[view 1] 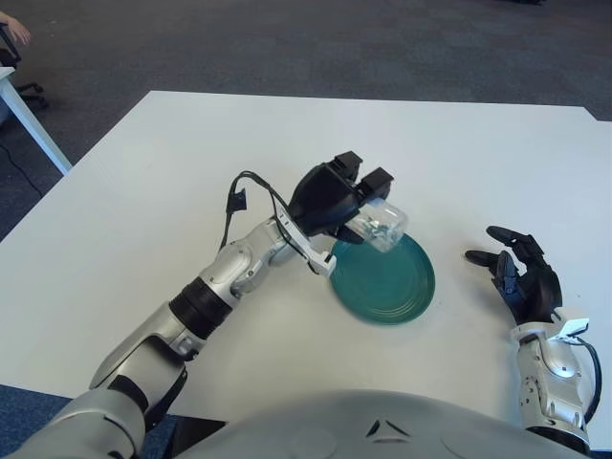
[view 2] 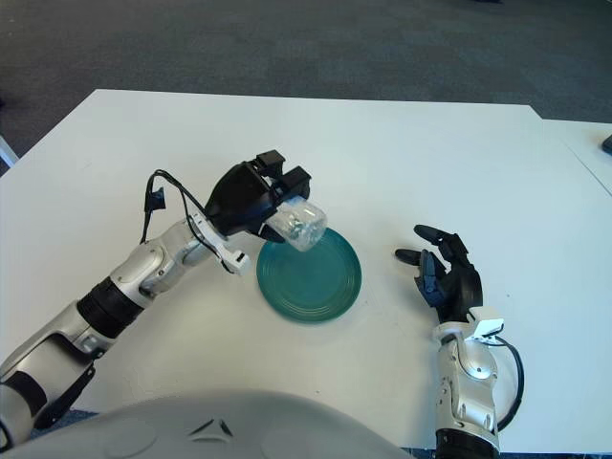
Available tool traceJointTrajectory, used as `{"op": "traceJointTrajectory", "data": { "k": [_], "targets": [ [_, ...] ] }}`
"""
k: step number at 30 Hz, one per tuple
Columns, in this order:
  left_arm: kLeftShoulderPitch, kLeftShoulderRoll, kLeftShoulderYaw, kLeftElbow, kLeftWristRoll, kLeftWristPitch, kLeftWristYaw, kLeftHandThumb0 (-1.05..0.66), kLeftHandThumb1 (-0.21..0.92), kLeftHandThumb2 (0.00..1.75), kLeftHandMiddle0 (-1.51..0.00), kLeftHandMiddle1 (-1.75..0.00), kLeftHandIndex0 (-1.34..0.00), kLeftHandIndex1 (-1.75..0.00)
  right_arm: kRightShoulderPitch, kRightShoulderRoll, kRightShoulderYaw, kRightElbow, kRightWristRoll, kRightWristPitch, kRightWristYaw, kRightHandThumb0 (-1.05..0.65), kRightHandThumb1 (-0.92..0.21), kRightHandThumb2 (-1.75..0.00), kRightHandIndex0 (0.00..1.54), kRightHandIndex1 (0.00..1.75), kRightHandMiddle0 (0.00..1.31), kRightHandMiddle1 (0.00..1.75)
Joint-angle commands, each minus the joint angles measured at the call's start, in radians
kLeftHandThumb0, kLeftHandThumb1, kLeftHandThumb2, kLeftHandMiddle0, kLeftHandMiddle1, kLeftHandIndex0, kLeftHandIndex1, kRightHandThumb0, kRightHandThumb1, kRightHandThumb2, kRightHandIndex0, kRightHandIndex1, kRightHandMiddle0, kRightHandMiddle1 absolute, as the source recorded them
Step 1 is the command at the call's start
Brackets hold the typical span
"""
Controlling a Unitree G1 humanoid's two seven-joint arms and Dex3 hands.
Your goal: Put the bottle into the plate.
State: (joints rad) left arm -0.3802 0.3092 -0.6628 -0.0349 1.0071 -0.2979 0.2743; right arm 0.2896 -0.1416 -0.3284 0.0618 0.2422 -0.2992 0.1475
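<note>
My left hand (view 1: pixel 349 196) is shut on a small clear plastic bottle (view 1: pixel 380 226), held on its side in the air. The bottle hangs over the upper left rim of the teal plate (view 1: pixel 392 287), which lies flat on the white table. In the right eye view the same bottle (view 2: pixel 299 225) shows just above the plate (view 2: pixel 316 282). My right hand (view 1: pixel 521 282) shows to the right of the plate, fingers spread and holding nothing.
The white table (view 1: pixel 143 191) stretches wide on all sides of the plate. A black cable (view 1: pixel 244 186) loops off my left wrist. Dark carpet lies beyond the table's far edge, and another table's corner (view 1: pixel 19 105) shows at far left.
</note>
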Motion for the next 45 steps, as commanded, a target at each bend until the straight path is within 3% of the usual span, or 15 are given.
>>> {"op": "traceJointTrajectory", "data": {
  "k": [1, 10, 27, 39, 45],
  "targets": [
    [0.022, -0.016, -0.026, -0.006, 0.008, -0.022, -0.033, -0.42, 0.5, 1.09, -1.14, -1.75, -0.47, -1.75, -0.006, 0.008, 0.004, 0.004, -0.012, -0.002, -0.007, -0.52, -0.9, -0.57, 0.57, 0.91, 0.29, 1.0],
    [0.04, -0.041, -0.053, 0.028, 0.037, -0.079, -0.02, -0.41, 0.53, 1.04, -1.16, -1.75, -0.45, -1.75, -0.006, 0.011, 0.015, 0.001, -0.017, -0.003, -0.018, -0.52, -0.9, -0.57, 0.57, 0.91, 0.29, 1.0],
    [0.008, -0.041, -0.013, 0.091, 0.026, -0.13, -0.018, -0.4, 0.58, 0.98, -1.07, -1.75, -0.41, -1.75, -0.008, 0.022, 0.027, -0.001, -0.032, -0.007, -0.032, -0.52, -0.9, -0.57, 0.57, 0.91, 0.29, 1.0],
    [0.037, -0.066, -0.011, 0.117, 0.038, -0.117, 0.015, -0.4, 0.54, 1.03, -1.06, -1.75, -0.44, -1.75, -0.009, 0.023, 0.033, -0.001, -0.035, -0.007, -0.039, -0.52, -0.9, -0.57, 0.57, 0.91, 0.29, 1.0],
    [0.025, -0.095, -0.008, 0.211, 0.022, -0.114, 0.06, -0.41, 0.49, 1.09, -1.06, -1.75, -0.47, -1.75, -0.009, 0.024, 0.036, -0.002, -0.036, -0.008, -0.041, -0.52, -0.9, -0.57, 0.57, 0.91, 0.29, 1.0]
  ]
}}
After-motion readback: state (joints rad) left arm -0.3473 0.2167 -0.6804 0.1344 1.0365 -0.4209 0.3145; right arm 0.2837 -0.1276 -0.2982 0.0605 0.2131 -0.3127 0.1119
